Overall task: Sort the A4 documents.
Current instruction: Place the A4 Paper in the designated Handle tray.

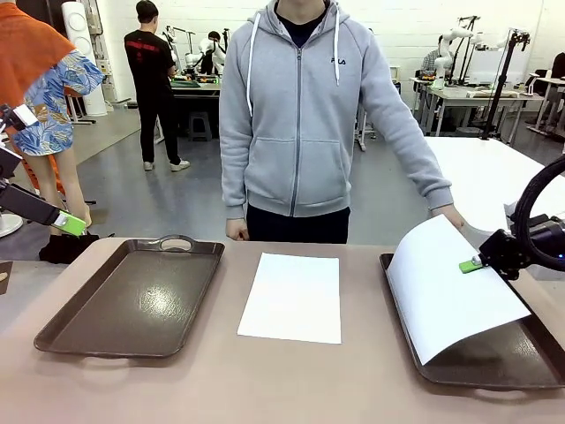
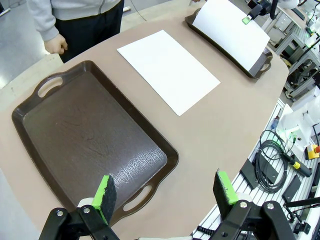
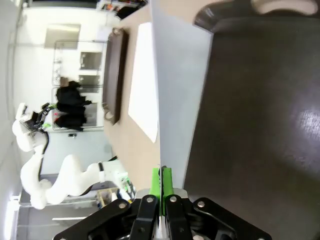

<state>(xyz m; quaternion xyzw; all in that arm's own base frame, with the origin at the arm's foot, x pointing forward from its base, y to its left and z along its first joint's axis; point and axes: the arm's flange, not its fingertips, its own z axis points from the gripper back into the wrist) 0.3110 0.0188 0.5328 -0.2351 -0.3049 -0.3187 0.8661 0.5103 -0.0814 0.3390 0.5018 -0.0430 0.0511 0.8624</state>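
The right gripper [image 1: 470,264] is clamped on the right edge of one A4 sheet [image 1: 446,287], held tilted over the right tray [image 1: 494,371] at the right edge of the desk [image 1: 291,380] and hiding much of the tray's floor. A person's hand [image 1: 453,217] sits at the sheet's far corner; contact unclear. A second sheet [image 1: 291,296] lies flat mid-desk. The left gripper [image 2: 167,192] hangs open near the desk's left edge.
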